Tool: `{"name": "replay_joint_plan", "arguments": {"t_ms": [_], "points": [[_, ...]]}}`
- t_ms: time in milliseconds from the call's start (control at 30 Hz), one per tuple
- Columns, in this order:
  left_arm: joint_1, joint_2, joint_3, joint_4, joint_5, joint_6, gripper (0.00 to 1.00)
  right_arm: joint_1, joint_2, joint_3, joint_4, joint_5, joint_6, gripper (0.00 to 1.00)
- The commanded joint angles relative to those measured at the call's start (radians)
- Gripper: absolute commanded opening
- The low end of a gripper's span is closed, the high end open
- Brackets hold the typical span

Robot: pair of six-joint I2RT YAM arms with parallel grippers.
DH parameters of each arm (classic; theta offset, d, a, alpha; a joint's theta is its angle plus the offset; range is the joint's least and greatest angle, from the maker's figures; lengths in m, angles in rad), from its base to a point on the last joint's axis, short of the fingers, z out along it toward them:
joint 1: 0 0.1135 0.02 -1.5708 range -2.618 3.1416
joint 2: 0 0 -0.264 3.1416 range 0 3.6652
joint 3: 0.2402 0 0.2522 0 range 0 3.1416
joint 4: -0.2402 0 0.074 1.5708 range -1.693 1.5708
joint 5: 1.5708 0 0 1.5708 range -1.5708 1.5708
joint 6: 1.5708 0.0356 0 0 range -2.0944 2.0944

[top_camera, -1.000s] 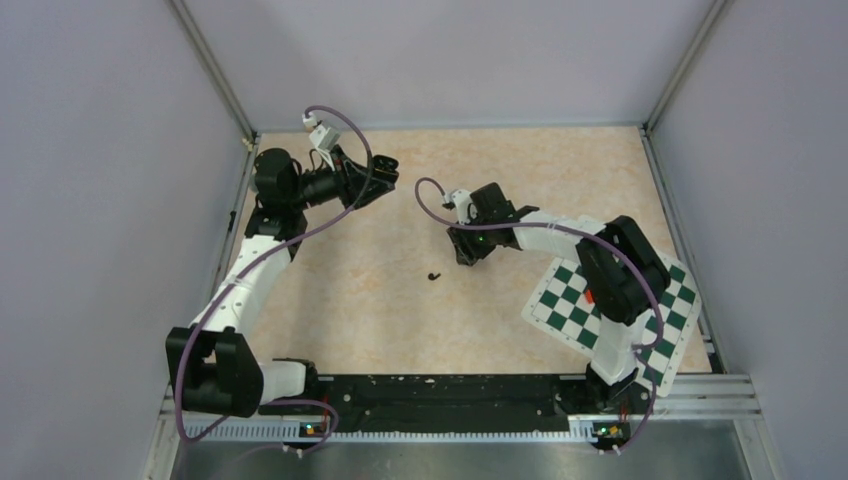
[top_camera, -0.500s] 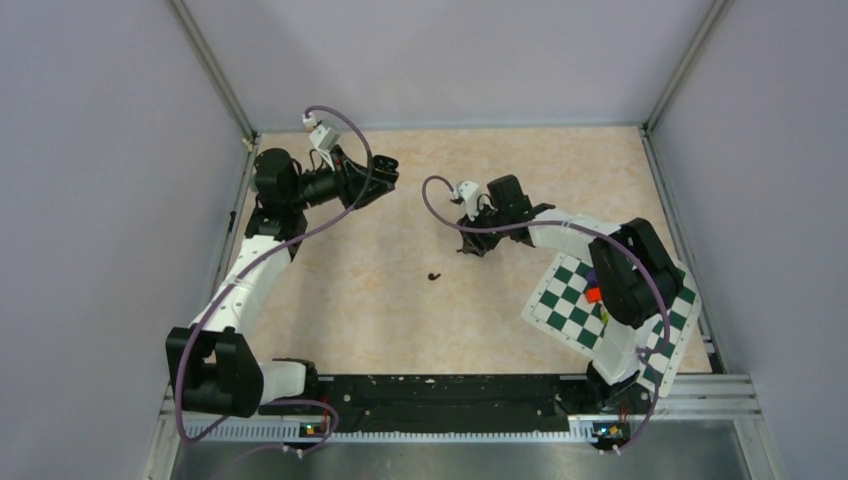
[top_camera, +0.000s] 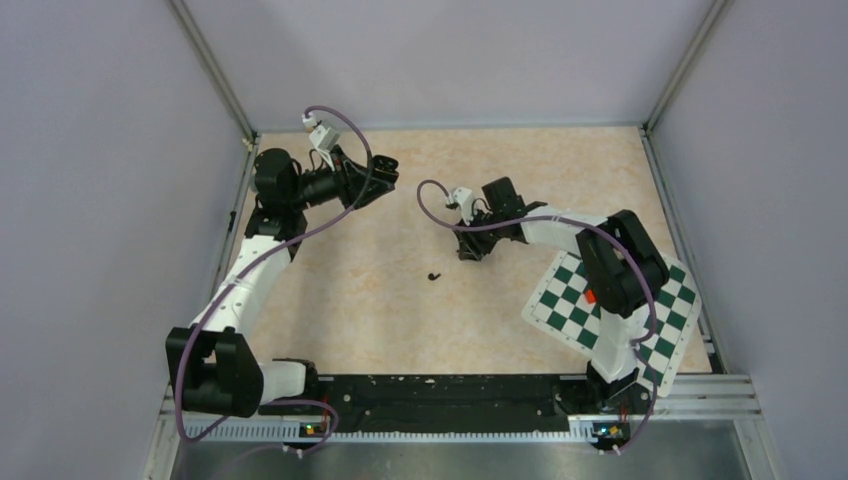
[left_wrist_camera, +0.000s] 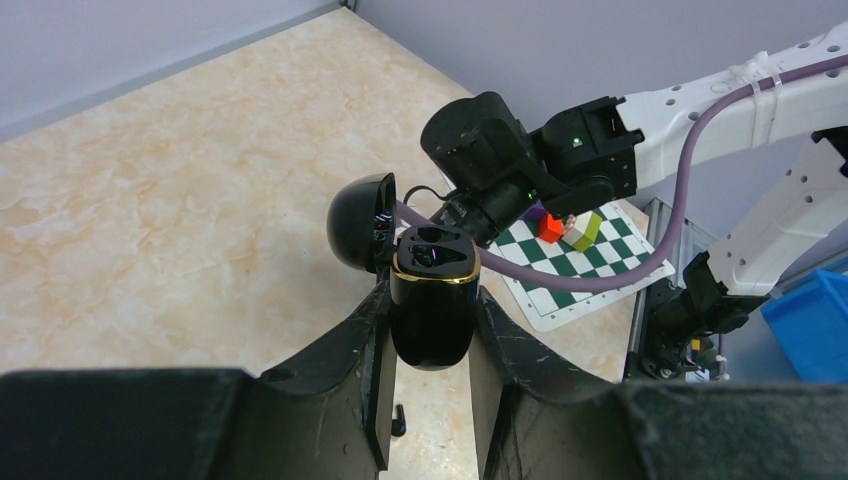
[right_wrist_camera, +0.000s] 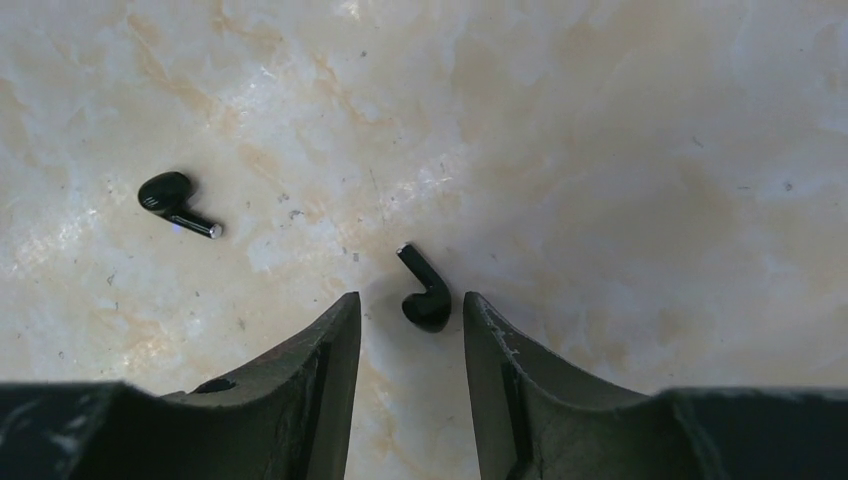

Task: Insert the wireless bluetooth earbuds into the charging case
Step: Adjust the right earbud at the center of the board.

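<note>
Your left gripper [left_wrist_camera: 430, 322] clamps the glossy black pebble-shaped charging case [left_wrist_camera: 432, 300], lid [left_wrist_camera: 358, 222] open — your right gripper [right_wrist_camera: 410, 305] stands parted around one tiny black comma-shaped earbud [right_wrist_camera: 428, 302].

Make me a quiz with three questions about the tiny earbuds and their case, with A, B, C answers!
1. Where is the charging case?
A) on the checkered mat
B) between the left gripper's fingers
C) in the blue bin

2. How many earbuds lie on the table?
A) one
B) two
C) three

3. The case's lid is
A) open
B) shut
C) missing

Answers:
1 B: the left wrist view shows fingers pressed against both its sides.
2 B: one lies between the right gripper's open fingers, another off to the side.
3 A: the lid is tipped back and the sockets show.
</note>
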Motion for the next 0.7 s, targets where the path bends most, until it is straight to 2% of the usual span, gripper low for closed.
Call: {"name": "replay_joint_plan", "arguments": {"t_ms": [0, 200, 467, 667], "points": [[0.005, -0.026, 0.001, 0.045, 0.007, -0.004, 0.00, 0.002, 0.037, 0.069, -0.021, 0.015, 0.038, 0.40], [0.005, -0.025, 0.000, 0.046, 0.009, -0.003, 0.00, 0.002, 0.043, 0.074, -0.030, 0.013, 0.045, 0.35], [0.005, -0.027, -0.003, 0.046, 0.010, -0.003, 0.00, -0.046, 0.038, 0.068, -0.046, -0.009, 0.087, 0.38], [0.005, -0.022, -0.005, 0.048, 0.010, -0.001, 0.00, -0.103, 0.069, 0.083, -0.067, -0.066, 0.151, 0.36]]}}
